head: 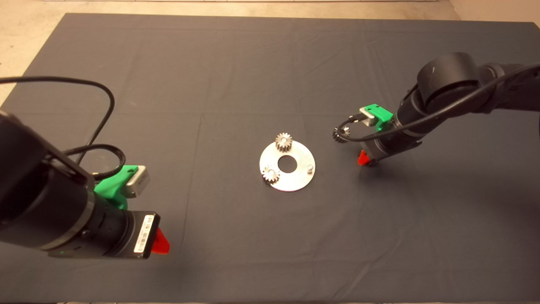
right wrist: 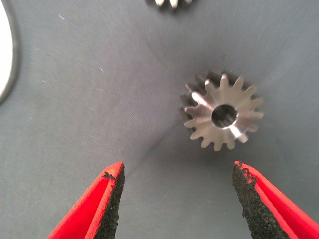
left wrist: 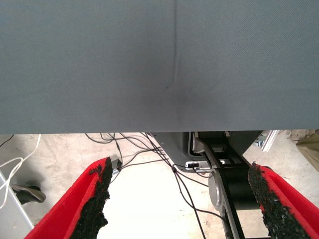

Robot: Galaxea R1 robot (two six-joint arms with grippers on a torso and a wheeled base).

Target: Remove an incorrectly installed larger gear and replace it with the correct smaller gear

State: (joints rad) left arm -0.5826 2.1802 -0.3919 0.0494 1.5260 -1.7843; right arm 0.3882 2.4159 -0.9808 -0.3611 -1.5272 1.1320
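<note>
The plate point(head: 295, 182) carries two small pinions and one bare pin point(head: 310, 168) — so the larger gear appears to be off already. The right gripper point(right wrist: 177, 199), fingers wide and empty, hovers right of the plate over a loose gear point(right wrist: 223, 113) on the mat. A second gear point(right wrist: 169, 3) is cut off, so which is the smaller gear cannot be told. The left gripper point(left wrist: 179, 199) waits near left, wide open.
</note>
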